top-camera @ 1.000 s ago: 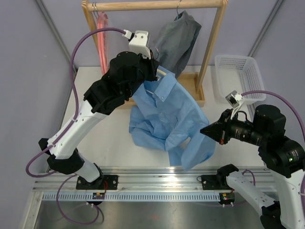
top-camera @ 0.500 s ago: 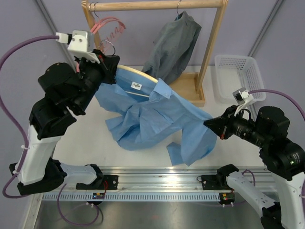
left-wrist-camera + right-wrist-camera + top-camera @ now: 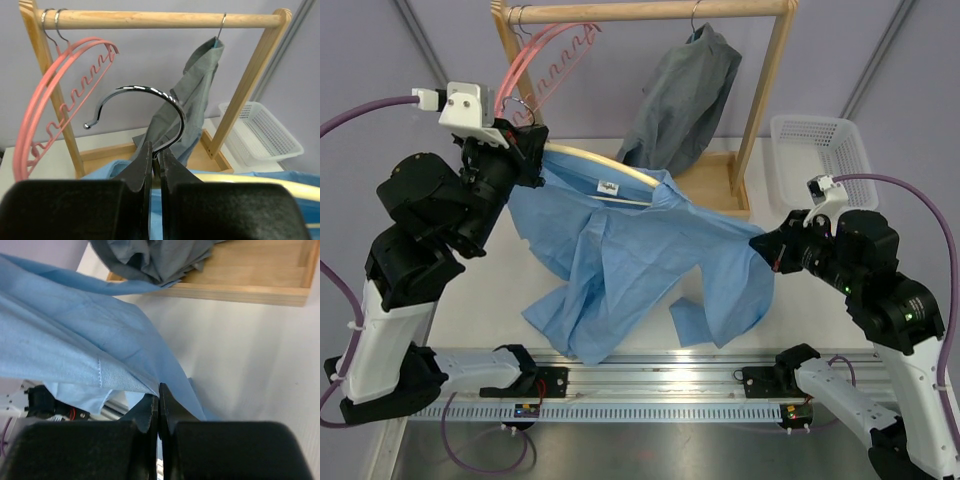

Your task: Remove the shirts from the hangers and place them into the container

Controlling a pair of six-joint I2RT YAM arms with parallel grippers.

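the left jaws are clamped on the metal hook (image 3: 150,97) of a pale cream curved hanger (image 3: 610,172), the right jaws pinch the light blue collared shirt (image 3: 630,260) stretched above the desk's middle; the white lattice plastic basket (image 3: 808,120) sits at the far right corner

No legible text; tiny unreadable mark (image 3: 607,187) at neck of the light blue shirt (image 3: 640,250).

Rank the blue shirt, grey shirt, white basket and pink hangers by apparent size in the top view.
1. light blue shirt
2. dark grey shirt
3. white basket
4. pink hangers
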